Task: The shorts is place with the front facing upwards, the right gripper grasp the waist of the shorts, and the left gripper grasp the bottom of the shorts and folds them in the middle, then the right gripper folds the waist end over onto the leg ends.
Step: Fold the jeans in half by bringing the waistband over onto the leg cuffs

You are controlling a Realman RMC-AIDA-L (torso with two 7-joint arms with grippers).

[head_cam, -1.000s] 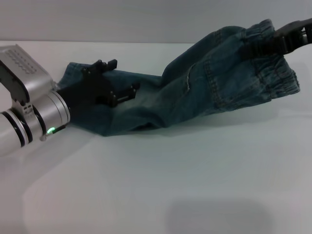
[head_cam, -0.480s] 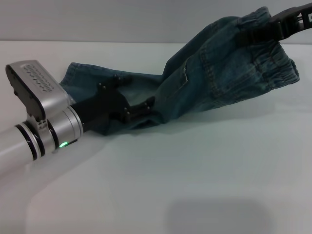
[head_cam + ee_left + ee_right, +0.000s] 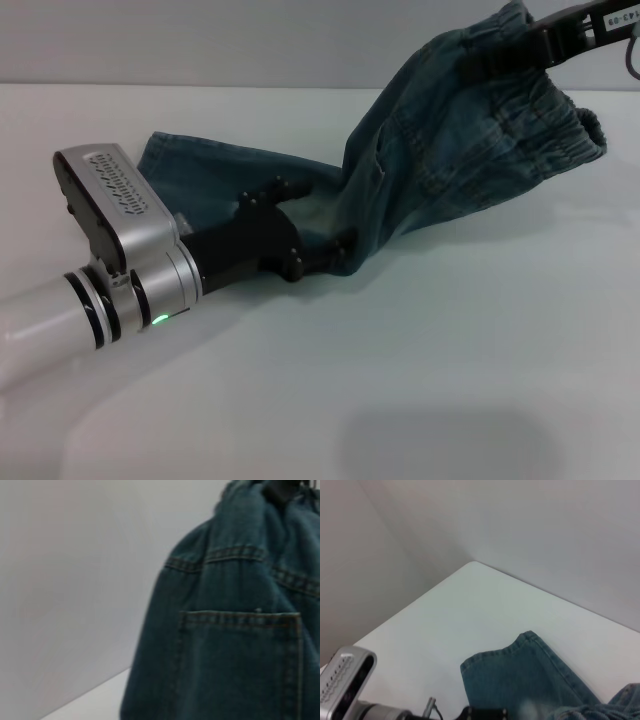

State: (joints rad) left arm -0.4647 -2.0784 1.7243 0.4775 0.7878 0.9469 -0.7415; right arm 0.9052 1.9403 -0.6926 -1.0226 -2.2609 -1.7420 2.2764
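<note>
- Upper right: the right gripper (image 3: 520,48) pinches the waist of the shorts (image 3: 520,95), lifted.
- Lower left: the left gripper (image 3: 318,258) hovers over the middle, its fingers open.
- The leg ends (image 3: 162,152) lie flat, far left.

A bare test bench: plain white table (image 3: 420,380) against blank grey walls (image 3: 545,530)

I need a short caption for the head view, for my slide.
Right pincer lifts the waist of the shorts while left pincer hovers over the legs on the table.
</note>
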